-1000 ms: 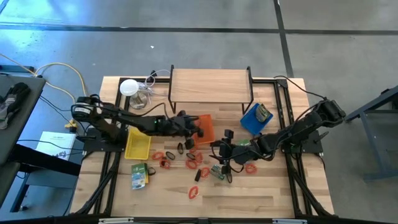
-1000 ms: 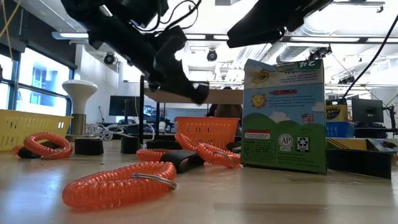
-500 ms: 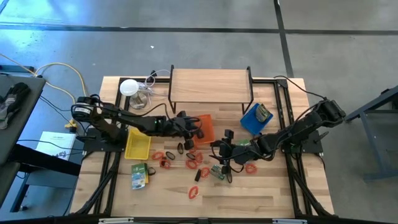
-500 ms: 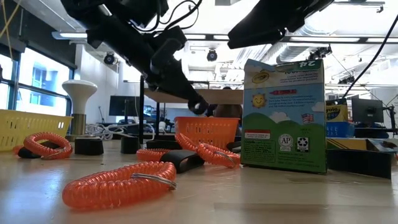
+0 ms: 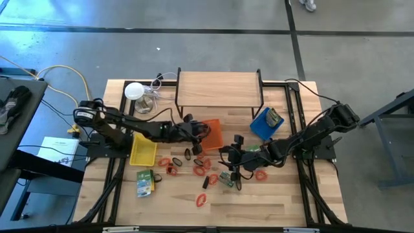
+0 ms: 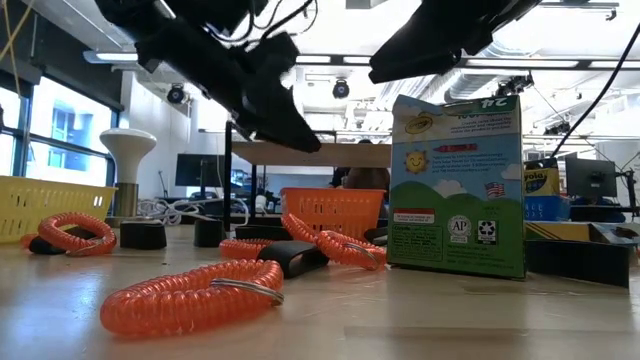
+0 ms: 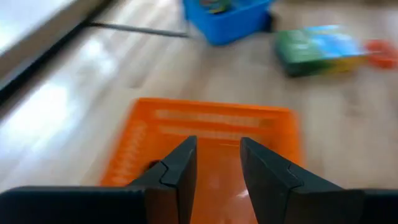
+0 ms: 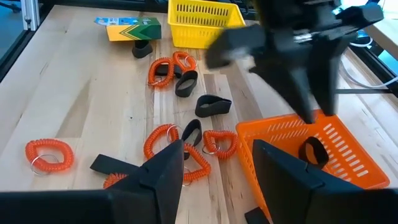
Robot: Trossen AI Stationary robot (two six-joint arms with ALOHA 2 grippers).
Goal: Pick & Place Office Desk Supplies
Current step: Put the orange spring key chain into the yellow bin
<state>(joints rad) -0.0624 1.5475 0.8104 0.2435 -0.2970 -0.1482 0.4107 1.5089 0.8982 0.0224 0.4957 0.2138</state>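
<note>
Left claw point(image 7: 216, 163) hangs over the orange tray point(image 5: 213, 133), fingers apart and empty.
A black loop point(image 8: 313, 150) lies inside the tray; lifting straight clear should avoid snagging it. Right claw point(image 8: 217, 163), apart, waits above scattered orange coils point(image 8: 161, 138) on the worktop point(image 5: 259, 200).

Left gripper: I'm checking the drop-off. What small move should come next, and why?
Probably lift the left gripper away from the orange tray and head for another loose piece. Its fingers stand apart and empty over the tray, and a black loop already lies inside. More black loops and orange coils wait on the table.
</note>
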